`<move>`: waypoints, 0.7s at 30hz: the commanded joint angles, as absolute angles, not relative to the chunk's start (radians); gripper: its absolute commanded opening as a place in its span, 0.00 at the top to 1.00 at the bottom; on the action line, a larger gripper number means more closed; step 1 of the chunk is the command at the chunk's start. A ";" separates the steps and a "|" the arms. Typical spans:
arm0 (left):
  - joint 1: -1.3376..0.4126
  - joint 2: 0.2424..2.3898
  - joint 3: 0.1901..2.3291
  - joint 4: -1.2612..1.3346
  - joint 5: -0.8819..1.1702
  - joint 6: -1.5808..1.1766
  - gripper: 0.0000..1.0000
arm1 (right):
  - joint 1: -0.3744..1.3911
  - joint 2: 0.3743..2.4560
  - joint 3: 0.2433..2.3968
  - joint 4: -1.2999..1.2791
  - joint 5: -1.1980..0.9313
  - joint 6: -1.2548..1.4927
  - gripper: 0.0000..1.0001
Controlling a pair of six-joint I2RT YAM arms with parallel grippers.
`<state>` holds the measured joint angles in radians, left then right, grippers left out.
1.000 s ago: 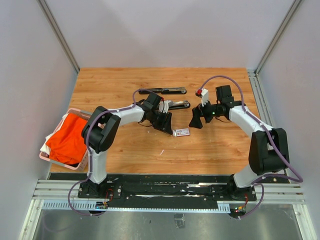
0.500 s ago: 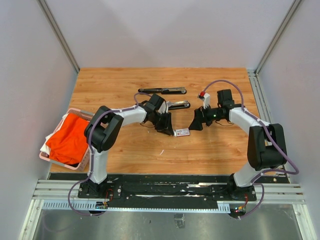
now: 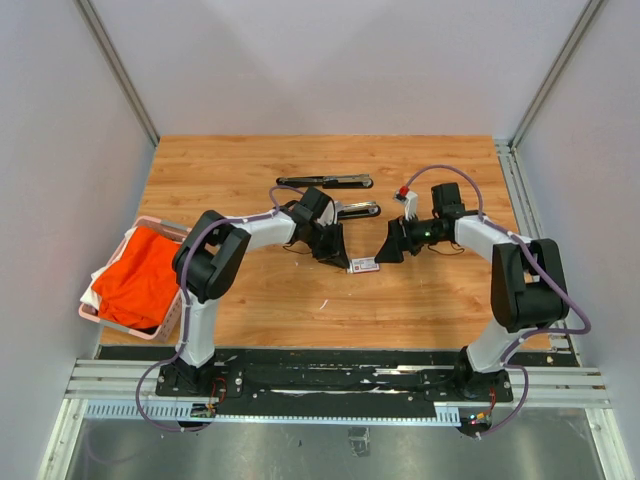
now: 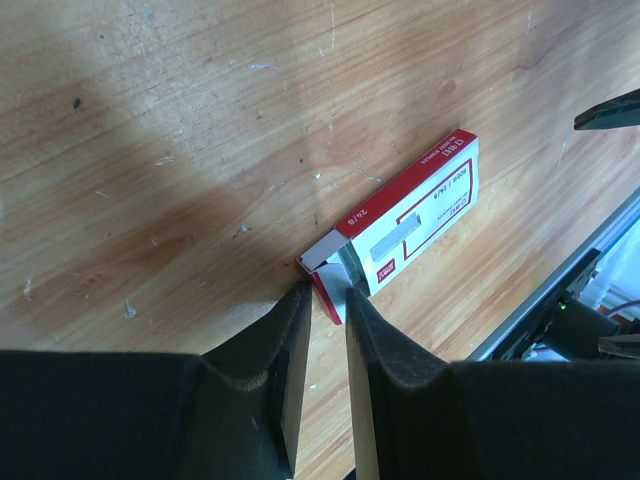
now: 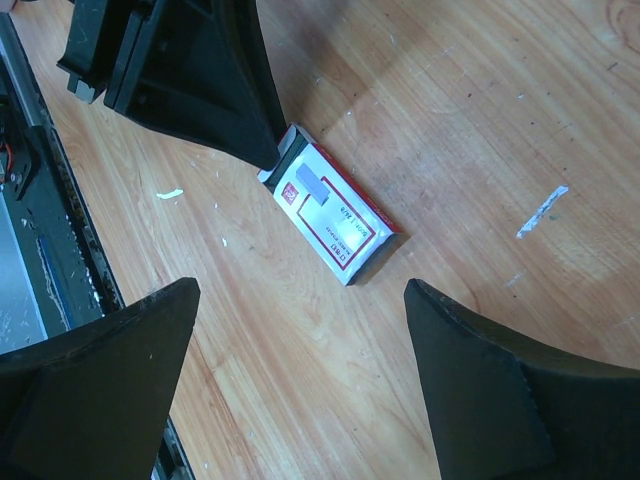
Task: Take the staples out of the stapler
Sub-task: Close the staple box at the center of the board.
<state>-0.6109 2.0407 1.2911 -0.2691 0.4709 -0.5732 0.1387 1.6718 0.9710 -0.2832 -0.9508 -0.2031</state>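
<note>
Since a second ago the left end effector has closed up and the right arm has drawn lower and nearer the box.

From above, both arms reach inward over the wooden surface, their tips on either side of the small white-and-red box. The stapler lies as a long dark bar toward the far side. A second dark-and-silver bar lies just nearer, its left end under the left arm. A pink basket holding orange cloth sits at the left edge. A pale scrap lies nearer the bases.

At the left wrist, the left end effector is pinched on the box — the red edge of its open end flap sits in the thin gap between the fingers.

At the right wrist, the right end effector is spread wide and holds nothing, above the box. A short white scrap that looks like paper lies loose on the wood, apart from the box — too small to be sure.
</note>
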 commanded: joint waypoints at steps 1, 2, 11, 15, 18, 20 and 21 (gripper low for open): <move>-0.620 2.090 1.302 -0.286 0.412 -0.569 0.73 | 0.128 1.695 0.957 -0.254 -0.991 -0.172 0.14; -0.622 2.092 1.301 -0.289 0.410 -0.569 0.74 | 0.129 1.700 0.958 -0.250 -0.993 -0.165 0.14; -0.637 2.105 1.312 -0.306 0.394 -0.563 0.79 | 0.143 1.712 0.963 -0.224 -1.007 -0.139 0.15; -0.640 2.117 1.325 -0.315 0.390 -0.561 0.79 | 0.150 1.718 0.963 -0.221 -1.008 -0.134 0.15; -0.640 2.113 1.321 -0.313 0.384 -0.561 0.79 | 0.150 1.720 0.970 -0.249 -0.984 -0.138 0.15; -0.640 2.110 1.318 -0.312 0.382 -0.560 0.79 | 0.150 1.715 0.982 -0.313 -0.946 -0.172 0.14; -0.640 2.106 1.316 -0.312 0.382 -0.560 0.79 | 0.150 1.712 0.985 -0.344 -0.929 -0.193 0.15</move>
<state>-0.6308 2.0689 1.3293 -0.2691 0.4530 -0.5804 0.1398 1.7111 0.9699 -0.2474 -0.9714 -0.1505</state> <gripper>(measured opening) 0.207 0.855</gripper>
